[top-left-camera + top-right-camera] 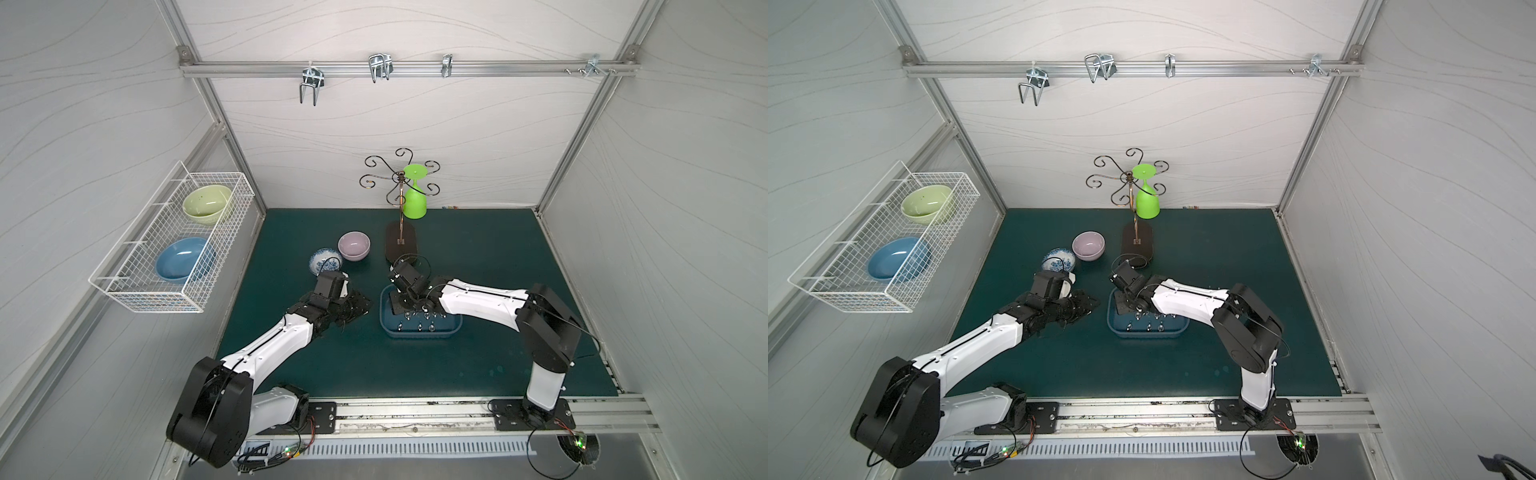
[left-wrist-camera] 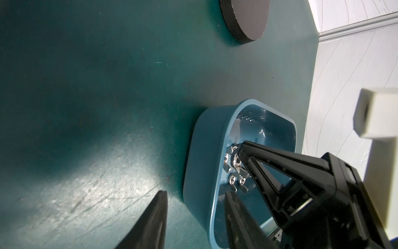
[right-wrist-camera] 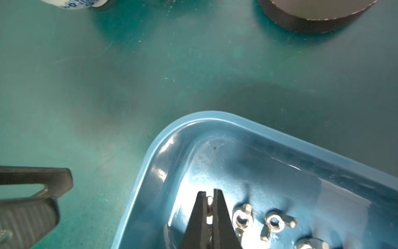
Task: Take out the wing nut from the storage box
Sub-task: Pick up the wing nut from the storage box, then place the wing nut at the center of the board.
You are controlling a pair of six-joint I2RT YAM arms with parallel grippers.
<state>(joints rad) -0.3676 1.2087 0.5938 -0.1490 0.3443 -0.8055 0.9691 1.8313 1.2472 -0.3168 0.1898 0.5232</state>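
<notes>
Lifting is the step in hand. The right gripper (image 3: 210,194) is tips-down inside the box (image 3: 150,155), jaws almost together w/ a sliver of bright metal b/w them. That's the nut (image 3: 209,201), caught by what looks like one wing. It sits low in the box, close to the floor near a rounded corner, so not out yet. Spare nuts (image 3: 242,220) lie loose on the floor just beside the tips, some touching each other.

To do it well:
- Go straight up first, w/ no sideways drift til the tips clear the rim.
- The hold is thin & on smooth metal, so prob. easy to twist out. Slow start, no jerk, no wrist roll, firm squeeze thru the whole lift.
- Watch the neighbours. If one hooks on the held nut's wing it may ride up & drop back.
- The box looks light & shallow, so a tip dragging on the wall cd slide or tilt it.

The left gripper (image 2: 195,193) is low over the mat (image 1: 478,270), just beside the box & outside its wall, jaws part-open w/ nothing b/w them. It isn't touching the box. It cd brace the wall if the box shifts; otherwise it's best out of the lift path.

Once over the rim, carrying to bare mat makes sense, away from the stand base (image 3: 312,17).
</notes>
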